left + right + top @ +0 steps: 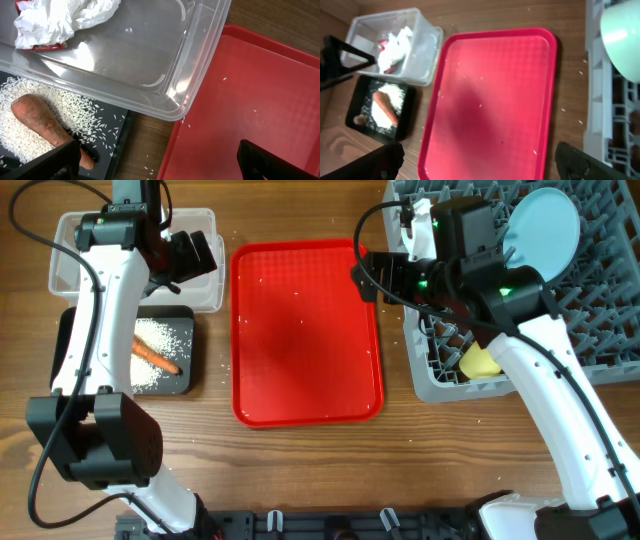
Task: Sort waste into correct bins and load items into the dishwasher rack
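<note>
Both the left gripper [205, 255] and the right gripper [362, 275] are held open and empty, the carrot [155, 355] being laid aslant in the black tray [180, 320] nearer the left, seemingly already sorted.

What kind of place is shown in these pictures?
Probably a lab table staged as a kitchen clean-up station: a grey dishwasher rack holding a light blue plate, and a black tray with a carrot and rice.

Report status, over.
Left gripper open, empty, over tub corner; right gripper open, empty, over red tray edge. Carrot, rice in black tray; tissue in tub; plate, cup in rack. Stray grains on red tray.
</note>
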Motion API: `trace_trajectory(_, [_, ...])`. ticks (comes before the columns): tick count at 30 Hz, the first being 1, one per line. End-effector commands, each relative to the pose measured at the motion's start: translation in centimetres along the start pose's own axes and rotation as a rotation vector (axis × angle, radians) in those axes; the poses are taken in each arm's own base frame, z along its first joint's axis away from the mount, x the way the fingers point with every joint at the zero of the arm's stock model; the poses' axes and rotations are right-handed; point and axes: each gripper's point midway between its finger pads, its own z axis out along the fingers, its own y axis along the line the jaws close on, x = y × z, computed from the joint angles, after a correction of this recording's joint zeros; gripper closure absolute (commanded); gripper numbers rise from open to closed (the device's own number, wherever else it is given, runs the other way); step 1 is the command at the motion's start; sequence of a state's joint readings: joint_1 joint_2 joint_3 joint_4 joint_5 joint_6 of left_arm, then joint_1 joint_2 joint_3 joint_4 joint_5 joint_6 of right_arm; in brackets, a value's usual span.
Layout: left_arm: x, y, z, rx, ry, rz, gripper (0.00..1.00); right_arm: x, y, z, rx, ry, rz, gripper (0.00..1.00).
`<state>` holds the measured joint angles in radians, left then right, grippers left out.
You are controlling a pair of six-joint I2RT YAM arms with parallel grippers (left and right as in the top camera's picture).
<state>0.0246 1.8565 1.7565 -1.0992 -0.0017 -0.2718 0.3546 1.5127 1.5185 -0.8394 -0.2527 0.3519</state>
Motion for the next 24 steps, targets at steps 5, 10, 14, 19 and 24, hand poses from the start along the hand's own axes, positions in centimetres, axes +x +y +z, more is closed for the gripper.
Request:
trace_trajectory(5, [-0.6, -0.3, -1.1, 0.019, -0.029, -0.007, 0.0, -0.7, -2.4, -5.1, 0.17, -0.141, -0.345, 0.0])
trace_trajectory(10, [-0.6, -0.3, -1.1, 0.019, -0.029, -0.007, 0.0, -2.0, -6.4, -12.0, 0.256, -0.467, -0.366, 0.0])
trace_trajectory(14, [-0.6, -0.3, -1.1, 0.019, -0.029, -0.007, 0.0, 2.1, -9.5, -13.2, 0.296, -0.693, -0.353, 0.0])
trace_trajectory(19, [-0.6, -0.3, -1.1, 0.019, -0.029, -0.007, 0.0, 8.8, -12.3, -11.2, 0.296, -0.877, -0.337, 0.0])
trace_trajectory(24, [-0.6, -0.3, -1.1, 0.019, -0.029, -0.007, 0.0, 12.7, -13.4, -8.9, 0.263, -0.926, -0.354, 0.0])
